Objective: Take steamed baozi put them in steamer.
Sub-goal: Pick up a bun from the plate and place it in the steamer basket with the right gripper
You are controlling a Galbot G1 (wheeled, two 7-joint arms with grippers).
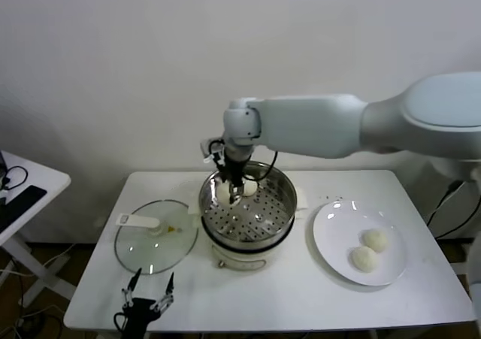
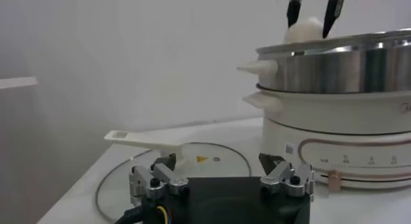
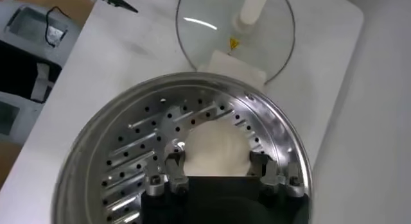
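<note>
Right gripper (image 1: 234, 191) is just above the steamer's rim, at its rear left. Fingers (image 3: 174, 162) stand on either side of one steamed baozi (image 3: 215, 151); they look to be touching its flanks, so the grip reads as closed on the bun. From the left wrist view the same bun (image 2: 303, 30) shows above the steamer rim (image 2: 334, 68) between the two dark fingertips (image 2: 293, 12). The bun hangs above the perforated floor, held in the grip.

Steamer basket stands on a cream pot base (image 1: 240, 258), centre of the white table (image 1: 301, 294). Glass lid (image 1: 154, 237) lies flat just left of the pot, white handle up. White plate (image 1: 338, 237) lies right of the pot, apart from it, holding two more baozi (image 1: 375, 239) side by side.

Left gripper (image 1: 149, 292) parked at the table's front left edge, near the lid, jaws spread, nothing in them.
</note>
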